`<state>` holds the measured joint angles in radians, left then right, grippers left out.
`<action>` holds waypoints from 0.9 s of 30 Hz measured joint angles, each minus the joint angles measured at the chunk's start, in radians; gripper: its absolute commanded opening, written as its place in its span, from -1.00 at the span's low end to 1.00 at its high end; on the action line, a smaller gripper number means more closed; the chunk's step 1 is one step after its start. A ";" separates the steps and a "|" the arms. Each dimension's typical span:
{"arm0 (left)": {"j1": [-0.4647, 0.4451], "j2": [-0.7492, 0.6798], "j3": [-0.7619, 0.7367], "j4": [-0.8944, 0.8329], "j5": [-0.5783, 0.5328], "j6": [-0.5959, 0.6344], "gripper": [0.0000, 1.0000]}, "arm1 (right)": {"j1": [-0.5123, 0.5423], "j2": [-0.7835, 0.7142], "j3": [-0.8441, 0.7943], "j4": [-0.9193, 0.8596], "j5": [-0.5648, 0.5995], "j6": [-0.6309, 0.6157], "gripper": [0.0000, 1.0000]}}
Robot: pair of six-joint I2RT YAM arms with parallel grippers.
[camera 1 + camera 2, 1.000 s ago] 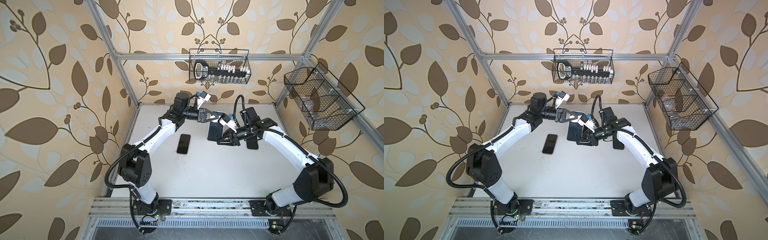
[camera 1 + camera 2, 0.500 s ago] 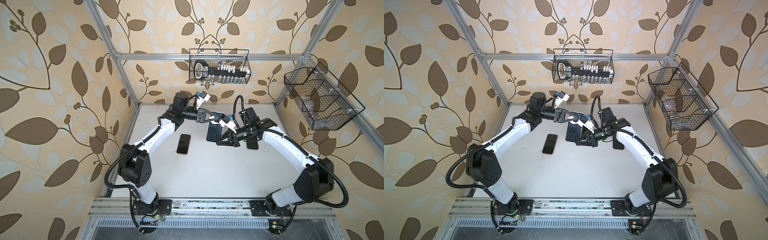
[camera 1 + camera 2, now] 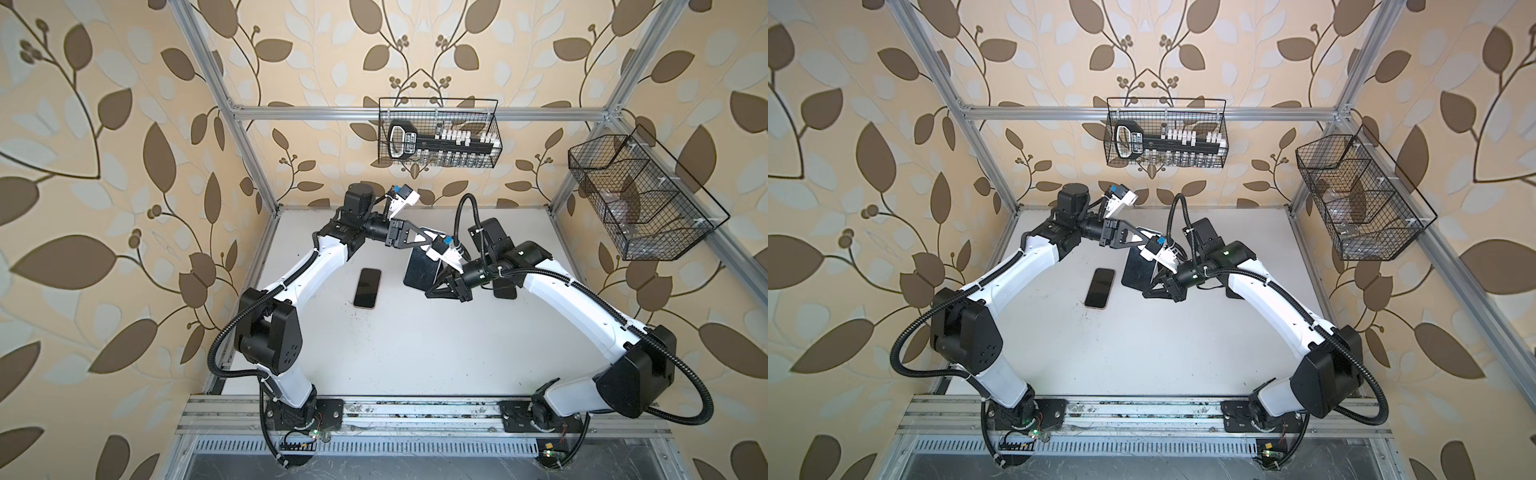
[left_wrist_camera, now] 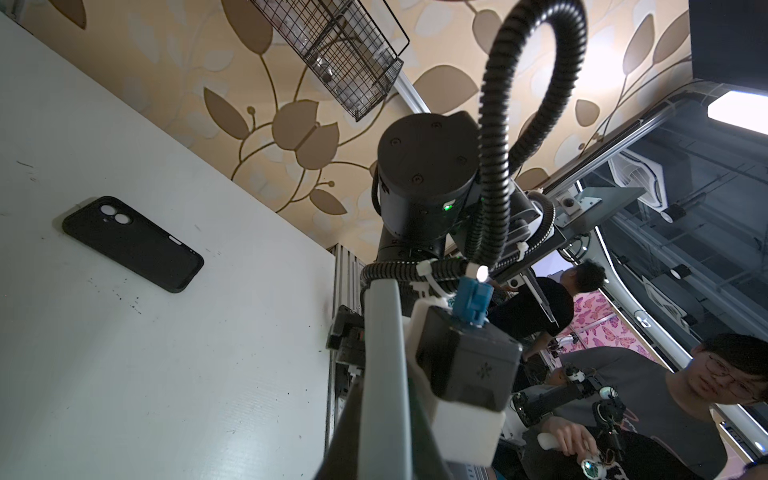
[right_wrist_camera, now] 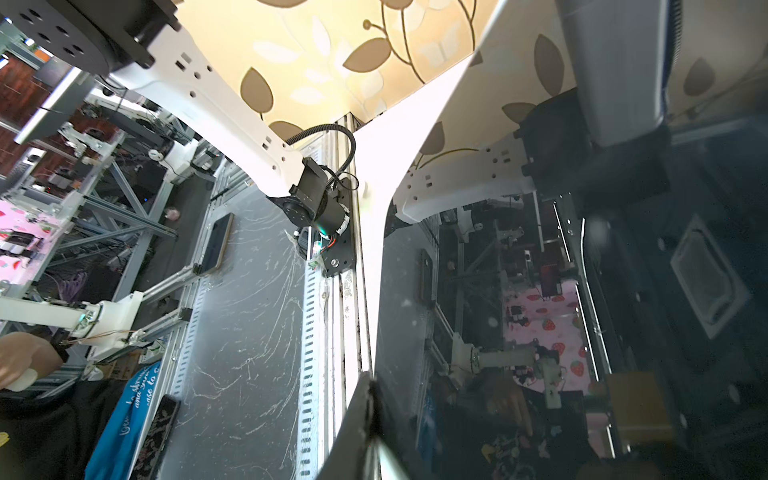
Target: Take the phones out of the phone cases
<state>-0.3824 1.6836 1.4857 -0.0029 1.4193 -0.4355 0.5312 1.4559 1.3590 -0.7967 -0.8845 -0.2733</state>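
Step in hand, as I read it: peeling the cover off w/ both arms, mid-air. The cased phone point(image 3: 419, 270) is hanging above the counter point(image 3: 415, 357), rear-centre, tilted on edge btw the two tools, dark screen facing both top views. Can't separate handset from cover at this res.

Left tool point(image 3: 432, 244) is clenching the slab's upper edge. Its wrist view is showing a grey edge running out from the pinch. Right tool point(image 3: 429, 293) is sitting at the lower corner, tips at the slab. Whether it's gripping or only pressing, can't tell, since the fingers are mostly hidden in its wrist view.

Doing it well, IMO:
- Left should be acting as anchor. If it's squeezing handset + cover together, nothing will be sliding out.
- Right should be hooking the cover lip at one corner & rolling it back, then working along the long side. No straight pull.
- Risk: handset popping free & dropping, so working low over the counter is safer.

Pose: left arm is reaching fwd & inward, wrist pointing toward the right side, tool roughly level. Right arm is mirroring it, elbow out wide, wrist turning back toward centre, tool meeting the slab from the near side. Tools are near each other, not touching.

Also lying on the counter, apart from the work: a second phone point(image 3: 367, 288) screen-up, left of the slab, & a black case point(image 4: 133, 243) back-up by the right arm.
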 measured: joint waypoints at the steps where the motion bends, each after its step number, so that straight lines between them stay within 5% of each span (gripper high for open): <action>1: 0.000 0.001 0.005 -0.002 0.009 0.000 -1.00 | 0.009 0.001 0.009 -0.008 0.010 -0.001 -1.00; 10: 0.000 0.044 0.055 -0.084 0.026 -0.064 -1.00 | 0.109 0.017 0.077 -0.029 0.155 -0.080 -1.00; 21: -0.011 0.110 0.048 -0.103 -0.167 -0.060 -1.00 | 0.126 0.011 0.095 0.114 0.150 -0.119 -1.00; 27: -0.001 0.109 0.046 -0.082 -0.286 -0.136 -1.00 | 0.010 -0.129 -0.092 0.311 0.107 0.046 -0.03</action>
<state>-0.3836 1.7924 1.5318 -0.0845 1.1336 -0.5713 0.5407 1.3270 1.2667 -0.4862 -0.7776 -0.2272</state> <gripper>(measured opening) 0.118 0.401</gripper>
